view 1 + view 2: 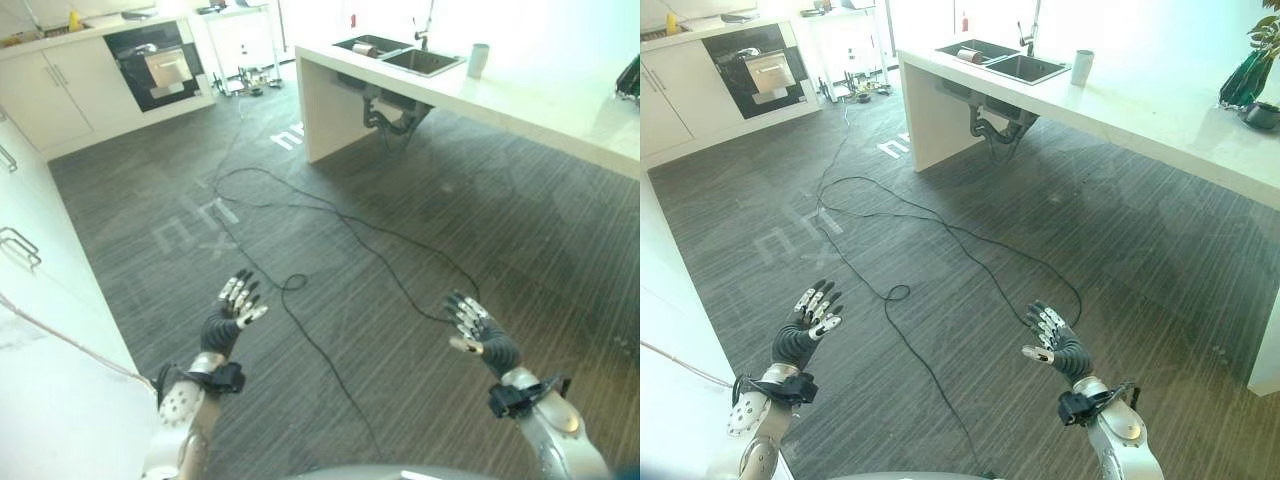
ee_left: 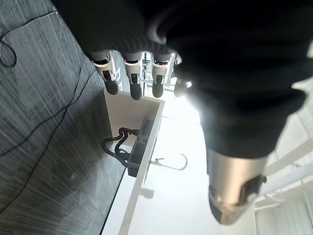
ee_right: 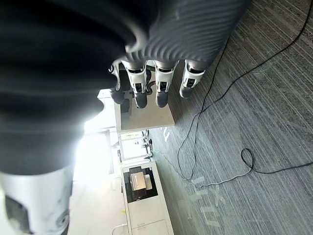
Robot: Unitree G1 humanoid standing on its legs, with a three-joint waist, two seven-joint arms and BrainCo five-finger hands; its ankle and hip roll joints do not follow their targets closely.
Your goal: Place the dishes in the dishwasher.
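Well apart, left hand (image 1: 222, 325), right hand (image 1: 482, 335), straight fingers (image 1: 240, 292)

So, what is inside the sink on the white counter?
In the sink, the far basin holds one light, cylindrical item on its side, partly visible. The near basin looks empty as far as it shows; its near wall covers part of the bottom. A tap stands behind it.

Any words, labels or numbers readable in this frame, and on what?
White floor marking by the end of the counter: letter-like strokes, not readable as a word.
Fainter floor marking nearer the robot: too faded to read.
Elsewhere: no text that can be read.
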